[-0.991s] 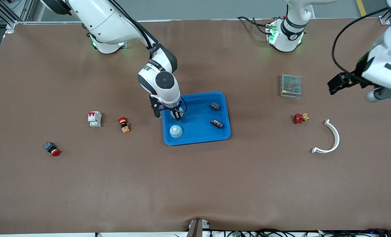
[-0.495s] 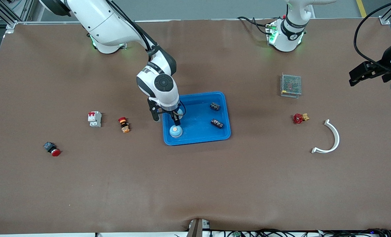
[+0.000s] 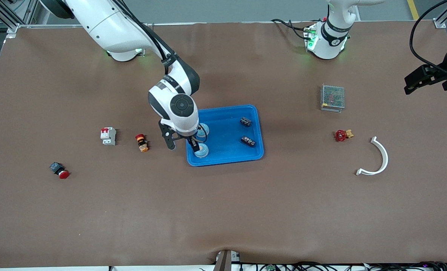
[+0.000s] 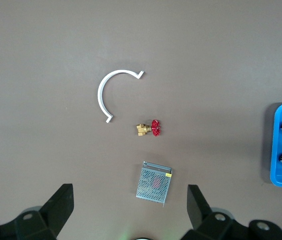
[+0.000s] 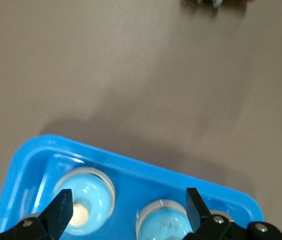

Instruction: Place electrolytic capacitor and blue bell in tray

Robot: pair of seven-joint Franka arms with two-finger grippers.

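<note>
Front view: right hand (image 3: 194, 144) released, fingers apart over two blue bells (image 3: 201, 150) in tray (image 3: 229, 160), capacitors (image 3: 248, 141) beside, left hand (image 4: 131, 207) spread wide over table (image 3: 223, 210), waiting.

Brown table (image 3: 223, 210), grey floor (image 3: 227, 9).

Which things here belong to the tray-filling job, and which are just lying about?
Job: tray; two blue bells; two capacitors, all in the tray.
Lying about: mesh box; red valve; white curved piece; breaker; two red push buttons.
</note>
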